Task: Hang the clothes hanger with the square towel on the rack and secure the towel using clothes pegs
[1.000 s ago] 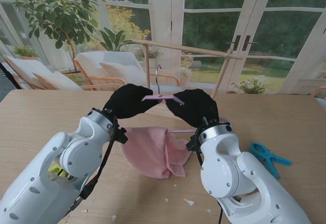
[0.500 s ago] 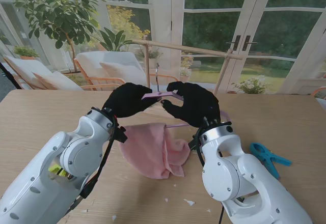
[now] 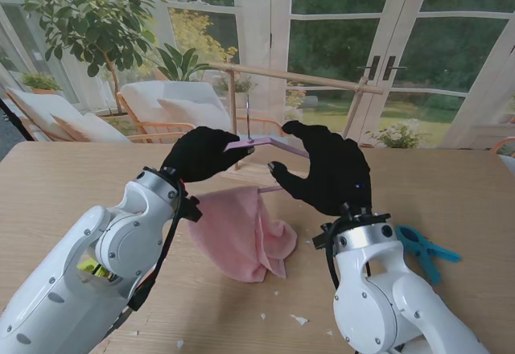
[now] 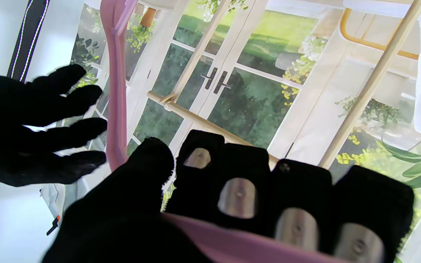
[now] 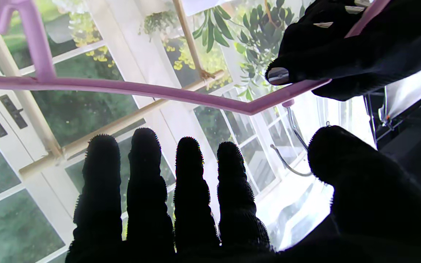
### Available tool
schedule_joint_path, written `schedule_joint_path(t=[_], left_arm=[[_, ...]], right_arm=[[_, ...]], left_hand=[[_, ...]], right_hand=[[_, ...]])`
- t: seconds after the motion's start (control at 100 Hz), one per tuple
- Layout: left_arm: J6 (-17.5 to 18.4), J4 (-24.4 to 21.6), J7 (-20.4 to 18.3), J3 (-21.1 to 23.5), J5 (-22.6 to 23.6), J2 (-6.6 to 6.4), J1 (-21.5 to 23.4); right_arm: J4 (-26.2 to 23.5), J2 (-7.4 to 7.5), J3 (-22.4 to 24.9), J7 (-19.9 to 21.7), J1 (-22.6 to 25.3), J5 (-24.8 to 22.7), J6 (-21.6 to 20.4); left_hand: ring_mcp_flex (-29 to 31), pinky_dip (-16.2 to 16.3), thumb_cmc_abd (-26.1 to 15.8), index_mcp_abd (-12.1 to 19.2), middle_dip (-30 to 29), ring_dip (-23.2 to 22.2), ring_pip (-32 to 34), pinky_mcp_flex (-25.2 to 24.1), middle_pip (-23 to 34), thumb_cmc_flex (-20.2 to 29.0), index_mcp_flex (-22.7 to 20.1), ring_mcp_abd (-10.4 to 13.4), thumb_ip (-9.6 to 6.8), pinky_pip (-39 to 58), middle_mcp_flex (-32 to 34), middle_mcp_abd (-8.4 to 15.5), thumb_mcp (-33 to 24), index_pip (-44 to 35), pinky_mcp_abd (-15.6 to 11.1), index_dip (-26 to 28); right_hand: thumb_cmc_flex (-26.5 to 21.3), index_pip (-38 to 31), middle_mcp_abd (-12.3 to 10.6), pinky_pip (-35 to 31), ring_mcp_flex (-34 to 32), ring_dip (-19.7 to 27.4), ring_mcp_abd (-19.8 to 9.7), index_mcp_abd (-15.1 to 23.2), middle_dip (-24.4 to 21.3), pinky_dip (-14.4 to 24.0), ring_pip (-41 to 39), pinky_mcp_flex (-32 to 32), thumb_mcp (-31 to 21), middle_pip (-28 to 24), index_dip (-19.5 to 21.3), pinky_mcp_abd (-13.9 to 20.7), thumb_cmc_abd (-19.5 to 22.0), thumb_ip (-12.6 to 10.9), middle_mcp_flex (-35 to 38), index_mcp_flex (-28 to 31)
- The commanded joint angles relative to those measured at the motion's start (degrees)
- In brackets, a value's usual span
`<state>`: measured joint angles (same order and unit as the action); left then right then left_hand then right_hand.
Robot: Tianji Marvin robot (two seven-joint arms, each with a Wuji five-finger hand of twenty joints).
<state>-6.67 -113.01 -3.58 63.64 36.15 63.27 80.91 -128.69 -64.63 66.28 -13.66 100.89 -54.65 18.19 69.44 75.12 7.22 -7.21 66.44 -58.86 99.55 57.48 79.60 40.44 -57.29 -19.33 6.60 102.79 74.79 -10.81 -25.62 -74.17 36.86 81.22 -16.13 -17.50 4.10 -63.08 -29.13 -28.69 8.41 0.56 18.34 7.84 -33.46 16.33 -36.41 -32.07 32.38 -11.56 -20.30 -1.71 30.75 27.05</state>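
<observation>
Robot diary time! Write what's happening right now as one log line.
left hand: holds pink hanger | right hand: open beside it | towel: draped, hanging above table | rack: not reached

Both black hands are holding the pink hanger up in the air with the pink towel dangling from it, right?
Not quite. Only the left hand holds the pink hanger. The right hand is open beside it, holding nothing; the right wrist view shows its fingers spread apart from the hanger. The stand view shows the pink towel dangling from it.
</observation>
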Motion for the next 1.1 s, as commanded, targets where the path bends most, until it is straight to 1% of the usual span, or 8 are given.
schedule_joint_path(t=[0.0,0.14,0.28,0.41,0.57,0.82,0.97,1.09], left_arm=[[-0.39,-0.31,-0.4,0.16,-0.51,0.43,-0.19],[-0.4,-0.44,0.88,0.32,-1.52,0.76,0.01],[-0.97,-1.59,0.16,0.86,-2.47,0.69,0.37],[-1.64,-2.58,-0.92,1.19,-3.27,0.56,0.28],[-2.26,-3.5,-1.58,1.39,-4.38,0.53,0.16],[-2.83,-4.63,-2.62,1.68,-5.41,0.41,0.05],[-2.82,-4.93,-2.89,1.82,-5.69,0.38,-0.03],[-2.98,-5.14,-3.07,1.81,-6.44,0.39,-0.04]], right_arm=[[-1.44,-0.33,0.2,-0.27,3.4,-0.35,-1.1],[-2.72,-0.49,1.83,-4.26,9.6,-0.37,-5.48],[-2.35,-0.2,2.72,-4.13,13.47,0.66,-9.07],[0.15,0.22,2.31,-2.29,13.75,1.08,-10.34],[3.93,0.68,0.43,1.17,11.34,2.66,-10.26],[9.9,-0.15,-2.74,-0.04,7.42,7.73,-6.89],[10.77,-0.57,-2.7,-1.13,7.43,9.54,-6.1],[11.19,-0.75,-2.88,-1.12,6.9,10.77,-5.56]], left_hand=[[2.81,2.14,-4.12,0.77,0.76,-0.73,7.7,1.99,3.15,0.89,-2.04,2.08,-1.48,17.19,2.56,1.79,1.46,-2.29,-0.69,1.62],[2.81,2.58,-3.97,0.73,0.63,-0.93,7.79,1.93,3.37,1.23,-2.29,2.25,-1.49,17.19,2.56,1.61,1.65,-2.36,-0.55,1.7],[2.83,2.88,-3.9,0.73,0.44,-1.06,7.77,1.91,3.45,1.42,-2.3,2.43,-1.52,17.19,2.54,1.57,1.79,-2.34,-0.38,1.73],[2.83,2.96,-3.89,0.73,0.35,-1.12,7.75,1.94,3.48,1.56,-2.3,2.41,-1.56,17.19,2.54,1.43,1.92,-2.33,-0.42,1.75],[2.84,2.98,-3.88,0.73,0.27,-1.16,7.75,1.97,3.51,1.68,-2.3,2.55,-1.6,17.19,2.53,1.43,2.09,-2.32,-0.54,1.77],[2.85,2.98,-3.8,0.73,0.17,-1.22,7.78,2.01,3.54,1.82,-2.31,2.77,-1.68,17.19,2.52,1.46,2.32,-2.31,-0.7,1.79],[2.85,2.98,-3.76,0.65,0.1,-1.23,7.8,2.04,3.55,1.91,-2.34,2.93,-1.74,17.19,2.52,1.48,2.38,-2.23,-0.85,1.76],[2.85,2.97,-3.69,0.65,0.07,-1.24,7.81,2.04,3.57,1.94,-2.34,2.93,-1.76,17.19,2.52,1.51,2.42,-2.22,-0.87,1.76]], right_hand=[[-2.05,-0.73,-0.41,0.34,0.79,0.25,-0.62,0.37,0.23,35.35,-0.44,0.29,1.95,-1.39,-0.06,-0.38,1.43,2.32,-1.02,-1.15],[-6.65,-3.61,-0.95,-4.59,-3.13,-1.57,0.05,2.05,2.27,37.34,-4.85,4.01,-2.01,-4.05,0.72,-0.15,-0.63,0.01,2.83,2.59],[-7.29,-5.2,-1.14,-6.31,-4.68,-1.77,0.28,3.03,3.01,36.77,-5.8,5.14,-14.25,-3.95,0.82,-0.1,-2.38,-1.57,4.54,4.52],[-8.45,-5.82,-1.54,-6.54,-4.98,-1.86,-0.02,3.64,3.23,36.53,-6.14,5.3,-17.83,-4.37,1.0,0.26,-2.06,-1.9,4.82,4.91],[-9.26,-6.19,-2.02,-6.87,-4.78,-2.12,-0.64,4.14,3.54,36.46,-6.76,5.11,-17.93,-5.0,1.15,1.28,-0.64,-1.53,4.13,4.56],[-7.8,-7.08,-1.54,-10.12,-4.34,-3.94,-0.88,2.34,6.65,37.11,-11.32,5.58,-14.34,-10.85,0.96,2.71,0.45,0.81,2.79,4.13],[-9.09,-7.71,-1.36,-11.81,-3.86,-5.16,-0.78,7.72,8.35,37.61,-14.25,5.37,-14.29,-12.85,0.61,2.89,0.59,1.17,2.71,6.98],[-11.37,-7.15,-1.5,-12.26,-3.73,-5.28,-0.92,11.09,9.31,37.48,-15.12,5.3,-15.89,-13.07,-2.7,3.01,0.21,3.14,2.82,7.8]])
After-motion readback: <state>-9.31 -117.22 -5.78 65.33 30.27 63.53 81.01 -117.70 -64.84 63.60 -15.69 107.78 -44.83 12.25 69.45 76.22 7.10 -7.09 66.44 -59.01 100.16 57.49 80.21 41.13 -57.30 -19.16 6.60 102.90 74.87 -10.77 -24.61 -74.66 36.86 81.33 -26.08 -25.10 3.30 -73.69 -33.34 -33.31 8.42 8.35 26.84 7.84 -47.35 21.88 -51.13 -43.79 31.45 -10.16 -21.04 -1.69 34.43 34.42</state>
